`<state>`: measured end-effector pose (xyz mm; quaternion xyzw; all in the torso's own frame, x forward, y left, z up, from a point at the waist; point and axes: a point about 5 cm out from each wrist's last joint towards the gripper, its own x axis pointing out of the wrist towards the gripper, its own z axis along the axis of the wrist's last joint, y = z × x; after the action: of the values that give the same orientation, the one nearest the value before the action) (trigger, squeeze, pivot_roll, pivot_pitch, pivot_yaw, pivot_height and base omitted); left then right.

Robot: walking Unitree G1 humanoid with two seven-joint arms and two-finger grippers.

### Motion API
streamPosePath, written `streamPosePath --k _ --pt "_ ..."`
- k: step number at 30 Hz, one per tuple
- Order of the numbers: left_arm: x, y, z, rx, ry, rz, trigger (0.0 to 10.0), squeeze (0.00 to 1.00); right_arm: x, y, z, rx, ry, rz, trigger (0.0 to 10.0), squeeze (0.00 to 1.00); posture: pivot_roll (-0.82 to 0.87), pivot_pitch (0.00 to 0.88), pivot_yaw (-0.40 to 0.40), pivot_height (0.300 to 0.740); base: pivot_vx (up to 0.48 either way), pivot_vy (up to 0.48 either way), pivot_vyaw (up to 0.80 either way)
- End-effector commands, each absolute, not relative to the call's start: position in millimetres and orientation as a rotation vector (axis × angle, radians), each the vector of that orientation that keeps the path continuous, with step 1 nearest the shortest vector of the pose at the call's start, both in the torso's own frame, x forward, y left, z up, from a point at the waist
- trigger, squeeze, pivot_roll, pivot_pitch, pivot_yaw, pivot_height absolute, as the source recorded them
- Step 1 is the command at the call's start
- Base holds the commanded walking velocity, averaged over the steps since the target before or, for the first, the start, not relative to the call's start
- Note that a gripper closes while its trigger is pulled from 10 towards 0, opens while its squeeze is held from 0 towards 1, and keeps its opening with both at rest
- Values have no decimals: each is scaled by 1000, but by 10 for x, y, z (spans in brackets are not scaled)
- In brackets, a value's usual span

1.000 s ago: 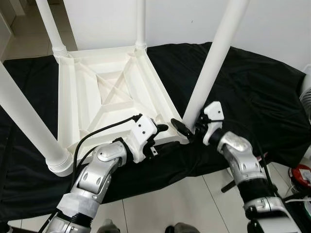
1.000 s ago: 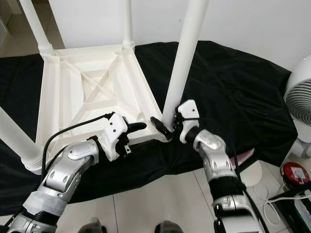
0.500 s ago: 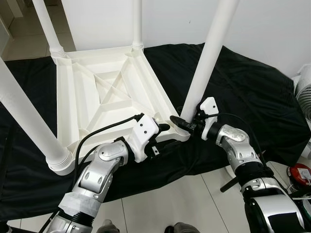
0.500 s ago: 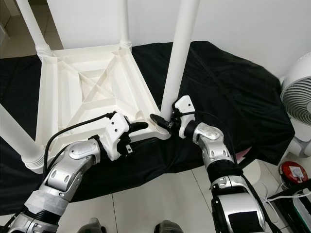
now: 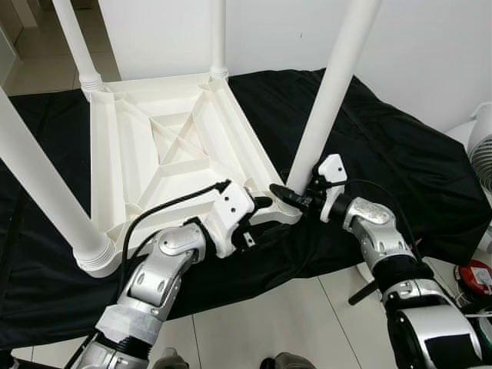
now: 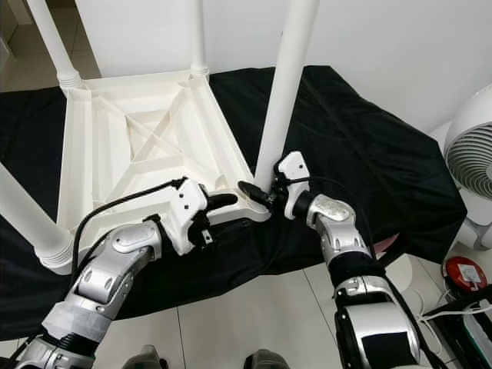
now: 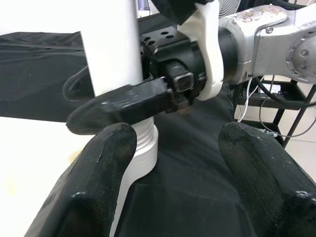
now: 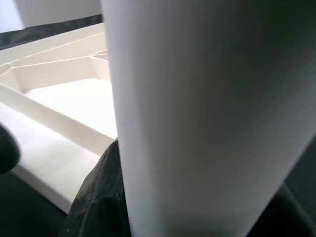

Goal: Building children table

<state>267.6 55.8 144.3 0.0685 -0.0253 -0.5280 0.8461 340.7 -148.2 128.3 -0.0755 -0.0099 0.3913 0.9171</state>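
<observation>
A white children's table (image 5: 123, 154) lies upside down on a black cloth (image 5: 400, 154), with its legs pointing up. My right gripper (image 5: 294, 198) is at the base of the near right leg (image 5: 330, 92), one black finger (image 7: 118, 106) on each side of it, shut on it. This leg (image 8: 212, 113) sits close between those fingers in the right wrist view. My left gripper (image 7: 182, 187) is open at the same corner of the table, just short of the leg's ribbed collar (image 7: 145, 148), holding nothing.
Three other legs stand at the near left (image 5: 38, 192), far left (image 5: 77, 38) and far middle (image 5: 218, 34). A white fan (image 6: 473, 161) stands at the right, with a red object (image 5: 477, 275) on the tiled floor below it. A white wall is behind.
My right wrist has drawn in closer to the base of the near right leg. The left gripper has edged slightly toward the same corner. The view has shifted a little.
</observation>
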Motion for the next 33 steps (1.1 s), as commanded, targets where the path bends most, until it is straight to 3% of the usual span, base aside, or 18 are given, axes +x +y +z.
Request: streamPosePath --k 1,11,12,16,21,25,32,33 --pt "2672 547 1406 148 -44 -1080 10000 0 3370 -1520 1073 -178 86 724 10000 0 39 0 -36 740 0 0 0" --pt "2650 545 1390 141 -41 -1080 10000 0 3244 -1407 1068 -134 57 598 10000 0 34 0 -50 740 0 0 0" --pt "2650 543 1385 139 -40 -1082 10000 0 3171 -1327 1094 -100 36 464 10000 0 31 0 -52 740 0 0 0" --pt "2657 539 1384 140 -40 -1087 10000 0 3086 -1238 1153 -69 13 255 10000 0 26 0 -50 740 0 0 0" --pt "2663 537 1389 143 -42 -1090 10000 0 3039 -1157 1201 -35 4 122 10000 0 28 0 -53 740 0 0 0" --pt "2664 543 1390 143 -43 -1087 10000 0 2967 -1025 1218 -14 12 119 10000 0 31 0 -54 740 0 0 0" --pt "2654 538 1380 144 -41 -1091 10000 0 2973 -1093 1229 -6 16 103 10000 0 30 0 -55 740 0 0 0" --pt "2654 536 1378 146 -41 -1092 10000 0 2963 -1100 1241 -6 16 96 10000 765 30 0 -55 740 0 0 0"
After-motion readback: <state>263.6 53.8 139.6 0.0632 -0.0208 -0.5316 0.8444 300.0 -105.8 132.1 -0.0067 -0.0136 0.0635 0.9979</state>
